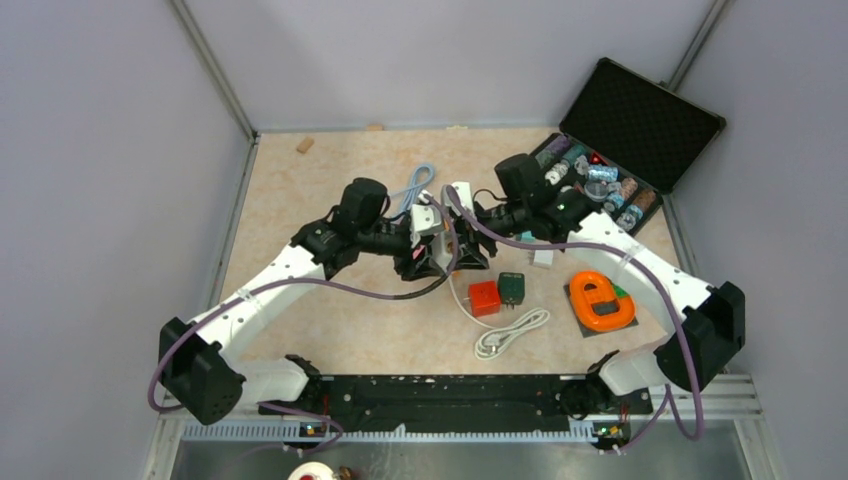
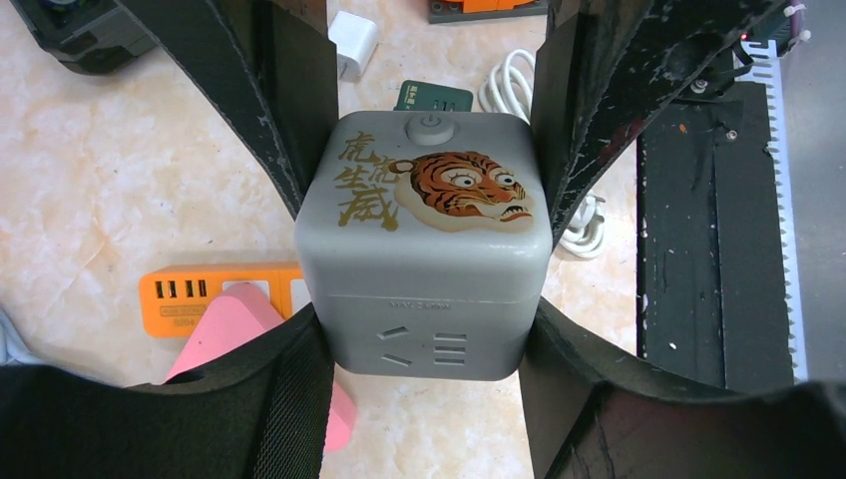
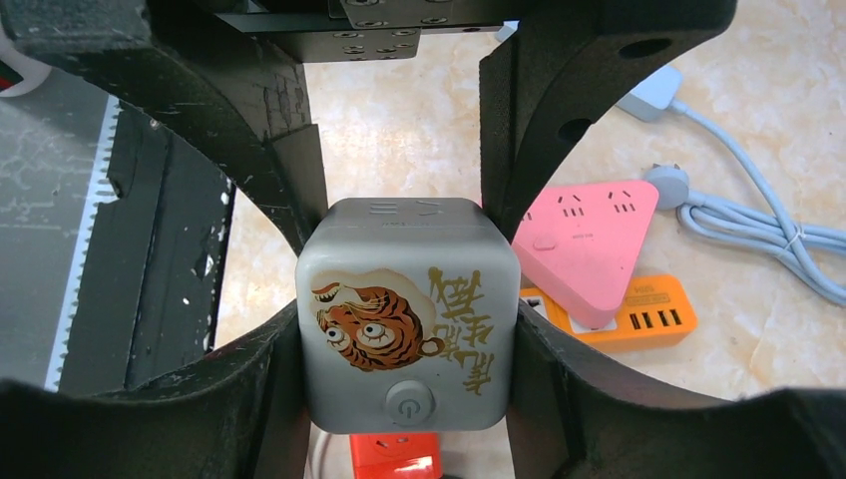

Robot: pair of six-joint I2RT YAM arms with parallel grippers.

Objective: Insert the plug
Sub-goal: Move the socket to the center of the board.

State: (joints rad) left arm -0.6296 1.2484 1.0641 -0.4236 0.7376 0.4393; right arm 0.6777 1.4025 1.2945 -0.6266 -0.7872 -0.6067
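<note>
Likely failure modes, judged from the present hold.

(a) Slip or twist of the grey tiger-print socket cube (image 2: 439,190) on release of either hand. Cause: smooth, rounded side walls, gripped only through narrow finger edges.

(b) No hand free for a plug. Left hand (image 2: 424,334) clamped on the cube's flanks at the slotted end, right hand (image 3: 409,334) clamped on the same flanks at the button end.

(c) Misaligned entry. Cause: slotted face close to the left fingers, hence a risk of pins striking plastic or a finger rather than the slots.

(d) Accidental press of the round power button (image 3: 409,404) during any regrasp.

Position: cube at mid-worktop between the two wrists, apparently raised off the worktop (image 2: 130,170). Tiger face toward both wrist cameras, slotted face toward the left wrist.

Candidate plugs all down on the worktop, none in either hand, intended one not identifiable:
- white plug (image 3: 666,180) on a pale cable, just beside the pink triangular socket block (image 3: 589,239) and apart from the cube;
- white cable coil (image 1: 510,332), nearer the arm bases.
</note>
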